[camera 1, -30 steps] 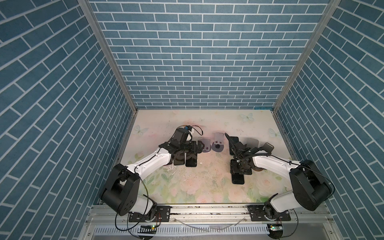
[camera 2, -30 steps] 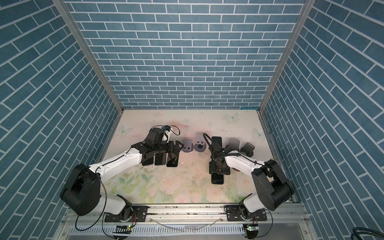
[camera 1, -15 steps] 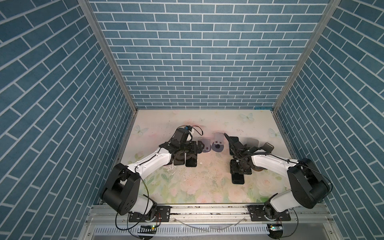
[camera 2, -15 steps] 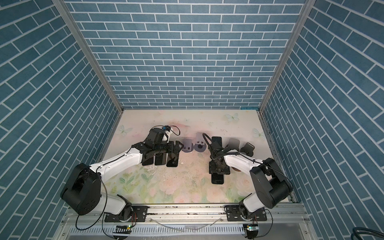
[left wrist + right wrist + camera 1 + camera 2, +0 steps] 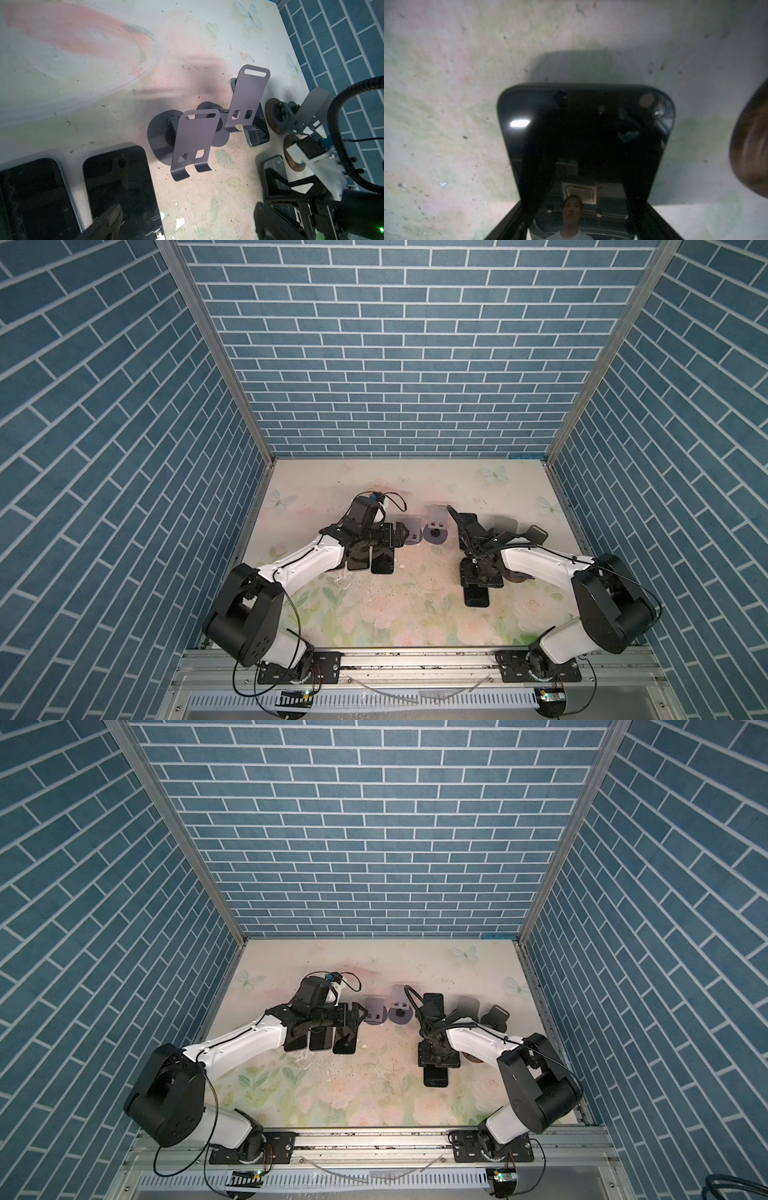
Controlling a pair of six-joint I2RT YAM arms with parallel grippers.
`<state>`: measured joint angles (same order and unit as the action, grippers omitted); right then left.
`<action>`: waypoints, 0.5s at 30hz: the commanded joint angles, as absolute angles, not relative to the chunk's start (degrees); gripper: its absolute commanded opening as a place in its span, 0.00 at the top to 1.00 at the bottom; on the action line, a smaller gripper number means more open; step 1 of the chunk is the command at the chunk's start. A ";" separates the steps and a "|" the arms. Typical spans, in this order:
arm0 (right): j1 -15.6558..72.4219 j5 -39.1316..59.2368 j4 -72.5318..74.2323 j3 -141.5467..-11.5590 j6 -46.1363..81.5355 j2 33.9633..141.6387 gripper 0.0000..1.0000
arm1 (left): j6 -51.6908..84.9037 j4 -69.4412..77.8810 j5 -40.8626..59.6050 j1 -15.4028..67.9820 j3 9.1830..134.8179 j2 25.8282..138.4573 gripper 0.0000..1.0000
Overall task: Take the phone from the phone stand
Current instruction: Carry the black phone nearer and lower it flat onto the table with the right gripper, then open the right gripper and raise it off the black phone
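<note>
Barely anything has moved in the last second: both arms sit where they were, and the phone (image 5: pixel 583 145) is still flat on the mat (image 5: pixel 395 614), glossy face up. We see it in both top views, poking out toward the rail (image 5: pixel 415 659) from under the right gripper (image 5: pixel 478 584), well clear of every stand. From the right wrist, the fingers (image 5: pixel 510 226) run along its two long edges, one each side. Whether they pinch it or sit just off it, we cannot tell. A blurred brown round thing (image 5: pixel 751 149) sits just beside the phone there.

Further out now: mid-table we have a grey stand (image 5: pixel 193 141) and a second stand (image 5: pixel 246 99) right beside it, both upright on round bases, backplates bare. Another phone (image 5: pixel 256 135) lies flat beyond that second stand. A dark stand (image 5: pixel 505 526) sits behind the right arm.

Over on the other side, the left gripper (image 5: pixel 359 1016) hangs with its fingers spread wide, gripping nothing, just beside the grey stand. Under that arm a row of phones (image 5: pixel 345 1043) lies side by side on the mat, three of them, faces dark.
</note>
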<state>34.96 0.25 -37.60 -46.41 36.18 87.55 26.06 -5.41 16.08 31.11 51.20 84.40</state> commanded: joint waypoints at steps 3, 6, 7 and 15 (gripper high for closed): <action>34.67 0.00 -39.04 -46.81 36.91 89.97 0.23 | 25.14 -5.10 15.64 31.38 52.78 85.20 0.00; 34.77 0.00 -39.28 -47.23 36.83 90.18 0.22 | 24.95 -5.27 15.47 31.39 52.90 85.21 0.00; 34.71 -0.03 -39.31 -47.40 36.82 90.26 0.22 | 24.91 -5.27 15.47 31.45 52.91 85.22 0.00; 34.72 -0.46 -40.08 -49.01 36.66 89.64 0.16 | 24.02 -6.46 14.56 31.43 53.35 85.04 0.00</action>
<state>34.96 0.19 -38.39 -47.46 36.14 88.51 25.32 -5.69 15.59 31.11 51.81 84.86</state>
